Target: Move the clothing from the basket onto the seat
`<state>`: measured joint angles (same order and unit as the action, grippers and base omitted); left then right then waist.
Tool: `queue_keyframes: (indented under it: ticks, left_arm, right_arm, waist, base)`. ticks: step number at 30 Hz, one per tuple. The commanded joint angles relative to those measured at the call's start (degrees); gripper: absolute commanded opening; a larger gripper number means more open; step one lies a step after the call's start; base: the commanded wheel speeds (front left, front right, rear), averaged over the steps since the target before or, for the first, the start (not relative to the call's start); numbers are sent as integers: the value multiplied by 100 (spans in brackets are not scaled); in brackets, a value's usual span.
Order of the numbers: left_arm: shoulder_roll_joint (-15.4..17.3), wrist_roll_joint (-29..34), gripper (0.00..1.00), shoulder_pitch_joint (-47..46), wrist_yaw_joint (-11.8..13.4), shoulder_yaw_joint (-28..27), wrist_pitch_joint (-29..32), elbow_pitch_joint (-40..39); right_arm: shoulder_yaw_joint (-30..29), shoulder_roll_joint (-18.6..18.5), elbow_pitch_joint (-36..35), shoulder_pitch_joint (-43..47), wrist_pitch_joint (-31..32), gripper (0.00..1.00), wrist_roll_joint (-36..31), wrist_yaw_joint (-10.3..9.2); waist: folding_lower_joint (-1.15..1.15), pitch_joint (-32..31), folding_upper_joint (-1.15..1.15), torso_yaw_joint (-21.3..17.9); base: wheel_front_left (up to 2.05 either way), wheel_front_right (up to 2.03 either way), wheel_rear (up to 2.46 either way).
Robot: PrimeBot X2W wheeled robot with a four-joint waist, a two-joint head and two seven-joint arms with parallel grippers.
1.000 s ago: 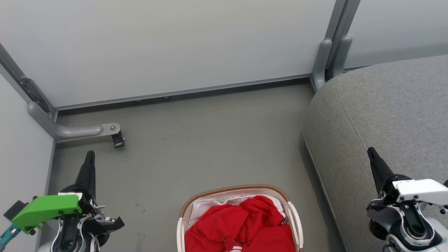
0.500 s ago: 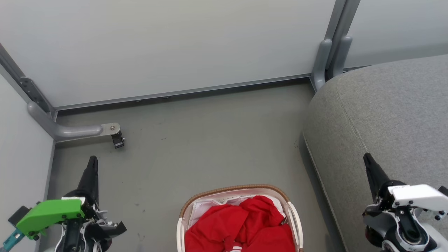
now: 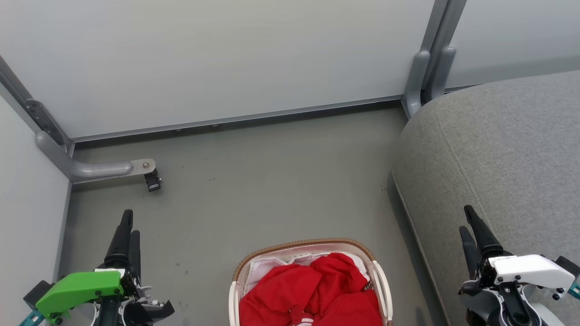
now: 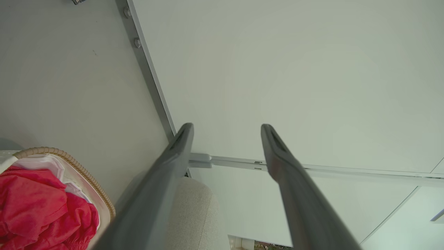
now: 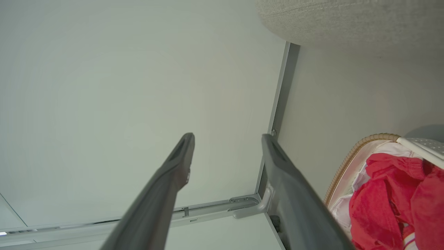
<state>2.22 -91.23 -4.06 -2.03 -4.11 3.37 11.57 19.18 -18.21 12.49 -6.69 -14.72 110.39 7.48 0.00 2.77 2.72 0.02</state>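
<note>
Left gripper (image 3: pixel 131 222), right gripper (image 3: pixel 464 218) lower, newly spread, empty; white trim (image 3: pixel 306 322) on clothing (image 3: pixel 312 290) in head view.

The clothing (image 3: pixel 312 290) is bright red, with white stripes at one edge. The basket (image 3: pixel 312 242) is white and perforated, with a brown woven rim and white liner (image 3: pixel 267 267). The seat (image 3: pixel 498 149) is plain grey weave, the floor (image 3: pixel 272 181) dull grey-green, the wall (image 3: pixel 226 59) pale grey.
</note>
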Motion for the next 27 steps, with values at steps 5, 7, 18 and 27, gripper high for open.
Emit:
queue_keyframes:
  ticks: [5, 7, 18, 27]
  left_arm:
    - [28, 519, 100, 28, -115, 116, -283, -177]
    - [28, 519, 100, 28, -115, 116, -283, -177]
    - [36, 1721, 100, 110, -182, 105, -519, -456]
    - [43, 2871, 100, 210, -180, 178, -705, -625]
  right_arm:
    - [-440, 183, -21, 26, -9, 100, -903, 1]
    - [-440, 183, -21, 26, -9, 100, -903, 1]
    - [-819, 383, -200, 107, -13, 100, -2257, 1]
    - [-1004, 543, -426, 208, -17, 100, -3483, 1]
  waist:
    - [0, 5, 3, 10]
    - [0, 5, 3, 10]
    - [0, 7, 3, 18]
    - [0, 6, 3, 21]
  base:
    - [0, 0, 0]
    - [0, 0, 0]
    - [0, 0, 0]
    - [0, 0, 0]
